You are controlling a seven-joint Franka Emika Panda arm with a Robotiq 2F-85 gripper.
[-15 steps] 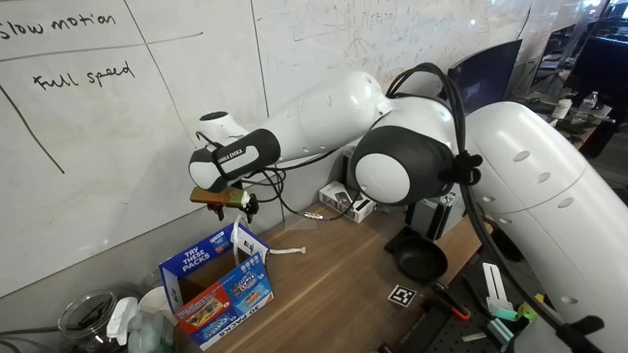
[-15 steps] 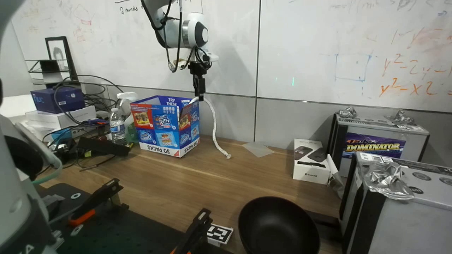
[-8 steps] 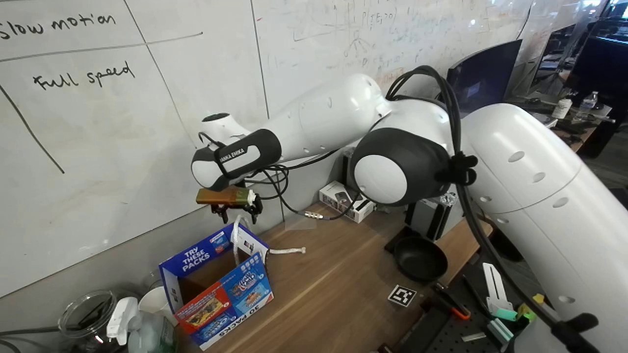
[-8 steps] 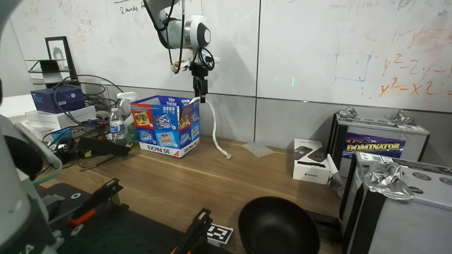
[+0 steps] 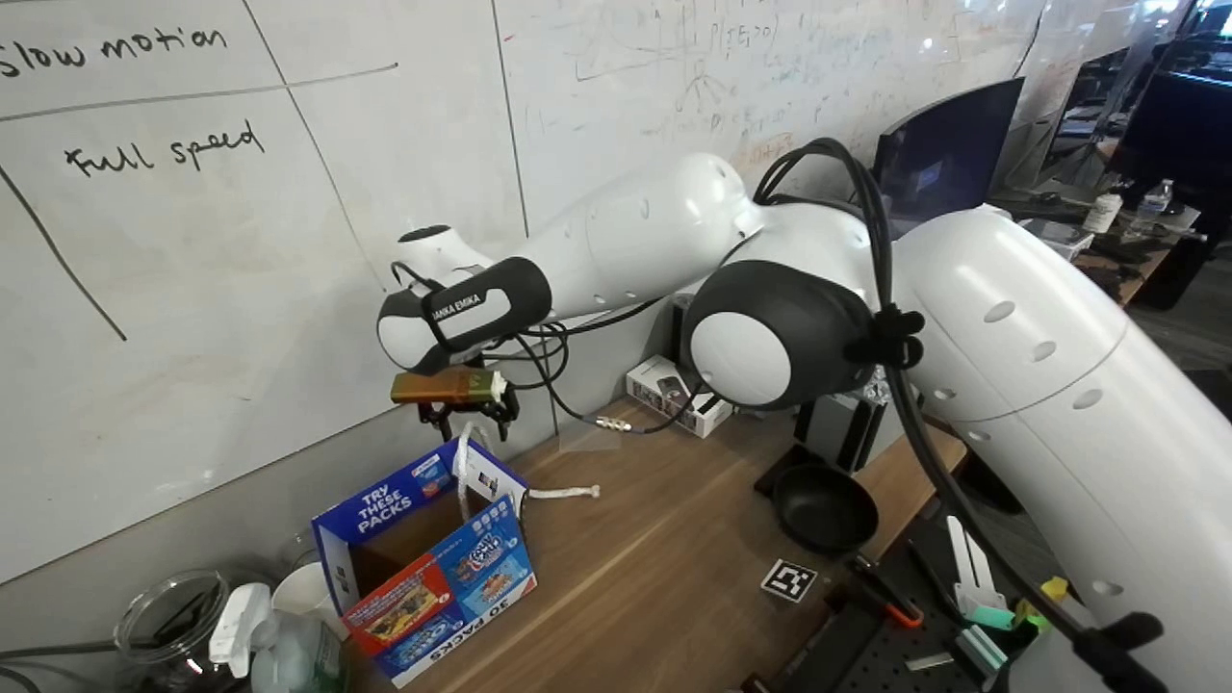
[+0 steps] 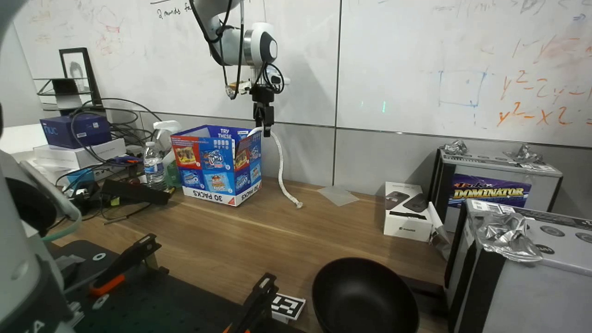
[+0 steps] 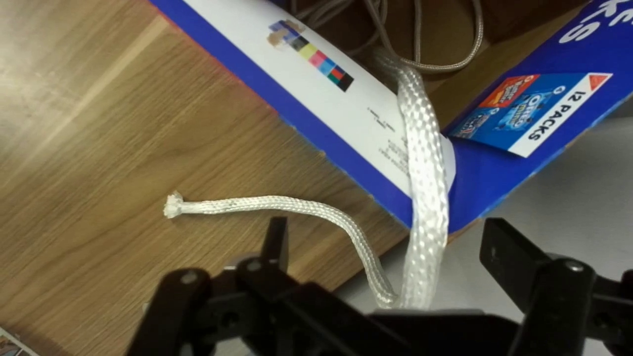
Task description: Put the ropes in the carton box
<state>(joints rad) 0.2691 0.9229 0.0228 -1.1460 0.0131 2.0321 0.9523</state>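
White rope (image 7: 428,163) runs from inside the carton box (image 6: 215,167) to the surface (image 6: 277,231). The jaws stand spread.

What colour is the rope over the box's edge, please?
The rope is white, clearest in the wrist view.

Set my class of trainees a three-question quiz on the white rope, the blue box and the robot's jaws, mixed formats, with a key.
1. Fill in: The free end of the white rope lies on the wooden ____.
2. True or false: The rope runs from inside the blue box out over its edge.
3. Choose: In the wrist view, the jaws are A) shut on the rope; B) open; C) out of view.

Key: 1. table; 2. true; 3. B.
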